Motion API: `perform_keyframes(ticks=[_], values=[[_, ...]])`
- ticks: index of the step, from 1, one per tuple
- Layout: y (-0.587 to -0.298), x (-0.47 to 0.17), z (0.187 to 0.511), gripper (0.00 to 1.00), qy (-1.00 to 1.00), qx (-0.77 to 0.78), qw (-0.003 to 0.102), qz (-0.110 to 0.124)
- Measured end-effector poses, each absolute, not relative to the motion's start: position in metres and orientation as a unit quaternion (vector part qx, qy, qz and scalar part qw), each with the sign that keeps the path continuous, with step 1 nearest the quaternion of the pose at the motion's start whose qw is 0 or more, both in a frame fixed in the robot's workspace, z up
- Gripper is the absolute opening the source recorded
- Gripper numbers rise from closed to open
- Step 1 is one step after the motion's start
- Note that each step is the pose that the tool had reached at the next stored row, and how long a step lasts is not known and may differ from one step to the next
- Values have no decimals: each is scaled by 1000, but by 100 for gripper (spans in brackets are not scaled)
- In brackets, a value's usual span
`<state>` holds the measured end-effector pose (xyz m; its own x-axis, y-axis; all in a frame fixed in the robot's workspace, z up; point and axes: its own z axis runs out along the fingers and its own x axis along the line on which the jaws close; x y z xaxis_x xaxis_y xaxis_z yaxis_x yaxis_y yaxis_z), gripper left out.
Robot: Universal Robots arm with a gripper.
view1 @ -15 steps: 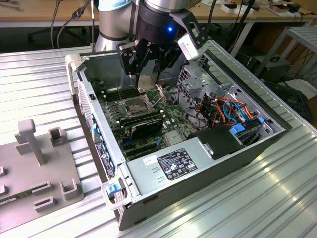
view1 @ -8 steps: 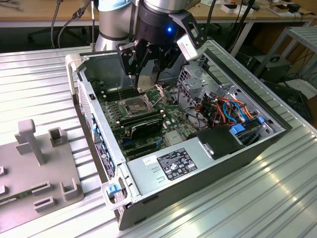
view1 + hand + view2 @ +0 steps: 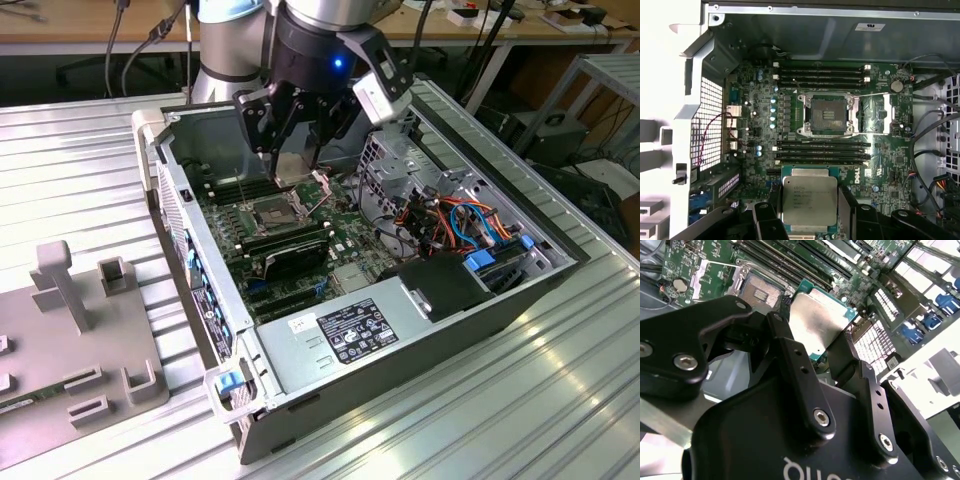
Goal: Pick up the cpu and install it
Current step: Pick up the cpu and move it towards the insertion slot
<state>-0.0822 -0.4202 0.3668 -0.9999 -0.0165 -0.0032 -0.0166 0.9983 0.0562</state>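
The cpu (image 3: 809, 200), a flat square chip with a silvery face, is pinched by its edges between the dark fingers (image 3: 765, 220) of my gripper (image 3: 809, 212). It hangs above the green motherboard (image 3: 760, 150), off to one side of the socket. In the second wrist view the cpu (image 3: 817, 320) sits between the two fingers (image 3: 790, 355) of the gripper (image 3: 815, 335). The socket (image 3: 827, 114) is a dark-centred square in a metal frame, uncovered, with its plate (image 3: 875, 114) swung aside. In the exterior view the gripper (image 3: 295, 168) hovers with the cpu (image 3: 293, 163) just behind the socket (image 3: 275, 210).
Long black memory sticks (image 3: 822, 150) flank the socket on both sides. The open computer case (image 3: 190, 230) walls in the board. A power supply (image 3: 340, 335) sits at the front, and coloured cables (image 3: 455, 225) and drive bays lie toward the exterior view's right. A grey fixture (image 3: 90, 340) stands outside.
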Motion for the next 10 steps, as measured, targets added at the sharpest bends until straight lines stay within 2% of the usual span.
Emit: perform_keyframes(ticks=[10], values=[[-415,-82,365,55,1000,-8,1,28]])
